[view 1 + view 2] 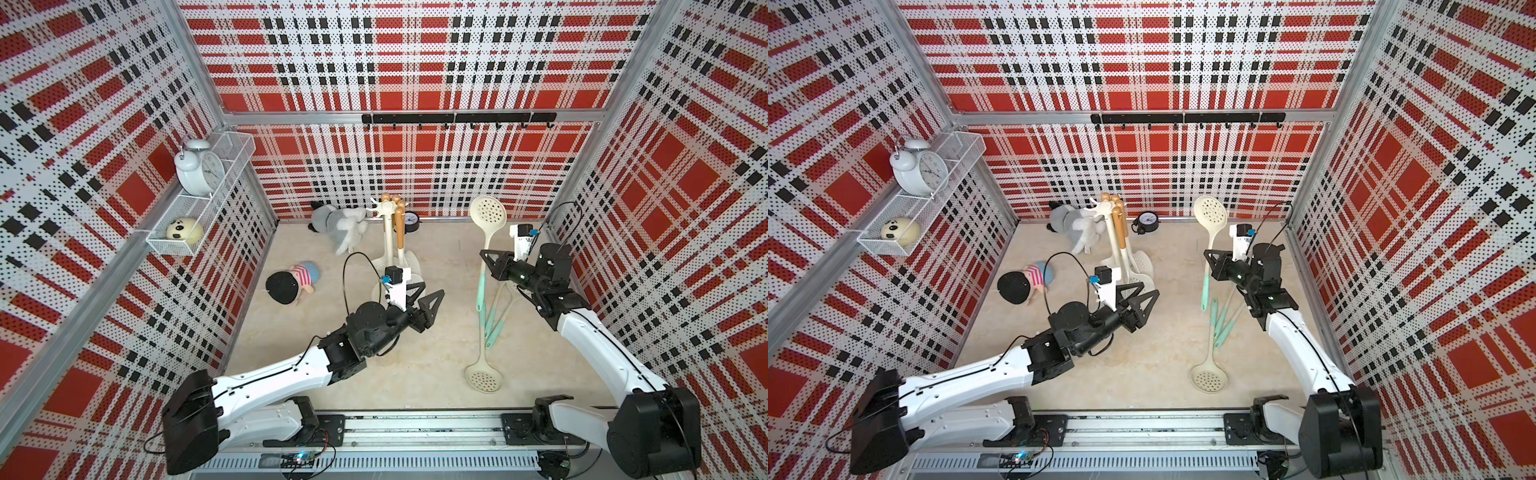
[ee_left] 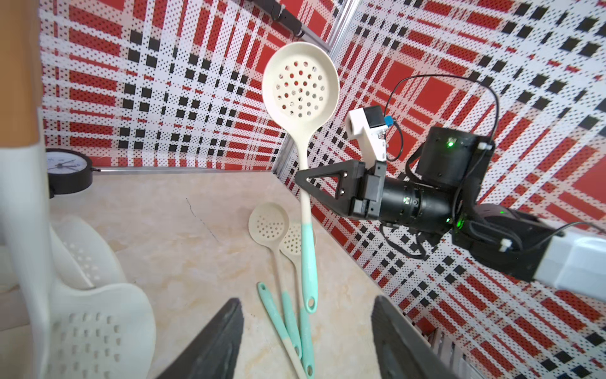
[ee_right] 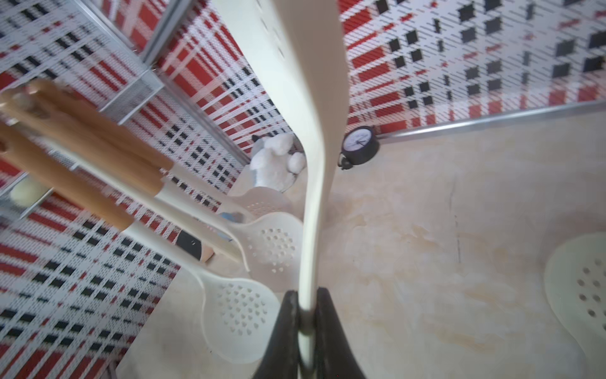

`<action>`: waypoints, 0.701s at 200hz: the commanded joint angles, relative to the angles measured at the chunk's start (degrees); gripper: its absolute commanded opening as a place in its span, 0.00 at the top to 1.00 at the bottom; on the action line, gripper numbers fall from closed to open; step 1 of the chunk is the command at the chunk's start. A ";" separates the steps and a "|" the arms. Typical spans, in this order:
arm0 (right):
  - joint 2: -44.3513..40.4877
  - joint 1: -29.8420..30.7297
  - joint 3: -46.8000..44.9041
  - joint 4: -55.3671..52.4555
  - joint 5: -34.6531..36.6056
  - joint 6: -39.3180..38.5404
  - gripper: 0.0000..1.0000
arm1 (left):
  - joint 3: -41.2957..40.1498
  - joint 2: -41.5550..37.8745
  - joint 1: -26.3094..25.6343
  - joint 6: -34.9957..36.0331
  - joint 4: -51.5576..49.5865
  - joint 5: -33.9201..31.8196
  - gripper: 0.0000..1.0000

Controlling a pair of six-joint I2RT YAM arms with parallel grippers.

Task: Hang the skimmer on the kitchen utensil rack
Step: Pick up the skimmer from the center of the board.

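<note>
Clamping the skimmer (image 1: 486, 237) by its stem, bowl up, the right gripper (image 1: 485, 257) holds it above the table (image 1: 415, 365), well apart from the kitchen utensil rack (image 1: 387, 232); the left gripper (image 1: 434, 288) gapes empty near the rack, so hanging remains undone.

red, black and white plaid walls (image 1: 407, 62) enclose a beige marbled floor (image 1: 415, 365).

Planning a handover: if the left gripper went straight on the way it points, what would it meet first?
Probably the teal handle of the skimmer that the right gripper holds bowl up. It hangs dead ahead between the left gripper's open fingers, though depth is unclear.
</note>
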 commanded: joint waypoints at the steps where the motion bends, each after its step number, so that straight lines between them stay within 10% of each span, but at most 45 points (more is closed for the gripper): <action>1: -3.08 1.61 1.57 2.22 -11.68 -8.18 1.00 | 4.78 -2.91 1.82 0.96 -7.16 1.45 0.35; 55: -10.16 6.12 0.03 11.47 -18.26 -1.64 1.00 | 7.44 -4.78 3.21 2.29 -7.61 10.03 0.33; 140: -6.57 14.31 -10.26 63.45 14.70 49.22 1.00 | 2.67 -2.79 0.79 -0.58 10.05 18.83 0.16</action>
